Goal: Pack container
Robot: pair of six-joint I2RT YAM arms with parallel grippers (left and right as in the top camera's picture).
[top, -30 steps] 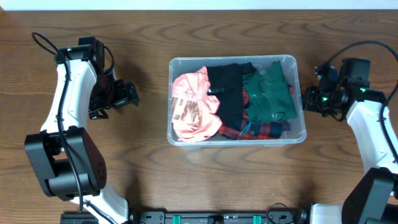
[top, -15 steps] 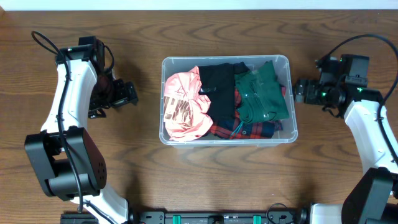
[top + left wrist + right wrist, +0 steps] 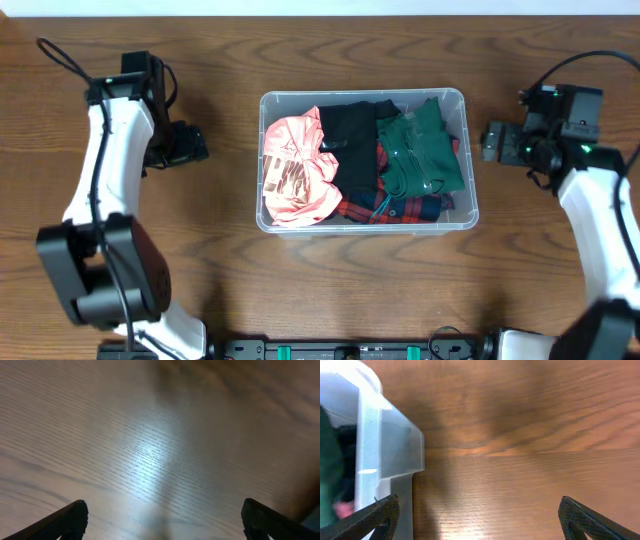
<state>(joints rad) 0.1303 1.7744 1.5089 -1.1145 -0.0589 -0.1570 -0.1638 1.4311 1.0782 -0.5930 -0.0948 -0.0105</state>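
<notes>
The container (image 3: 365,227), a clear plastic bin, sits mid-table holding a pink garment (image 3: 297,170), a black one (image 3: 355,145), a green one (image 3: 425,150) and red plaid cloth (image 3: 400,208). My right gripper (image 3: 492,140) hovers just off the bin's right wall, open and holding nothing. In the right wrist view, its fingers (image 3: 479,505) stand wide apart over bare wood, with the container's corner (image 3: 395,445) at the left. My left gripper (image 3: 190,145) is well left of the bin, open. Only wood shows between its fingers (image 3: 164,510).
The wooden table (image 3: 360,290) stretches around the bin on all sides. A pale strip runs along the table's far edge (image 3: 320,6). Black cables (image 3: 590,65) loop from both arms.
The container slid a little to the left. My right gripper opened and now stands just clear of its right wall. The left gripper drew back slightly to the left.
</notes>
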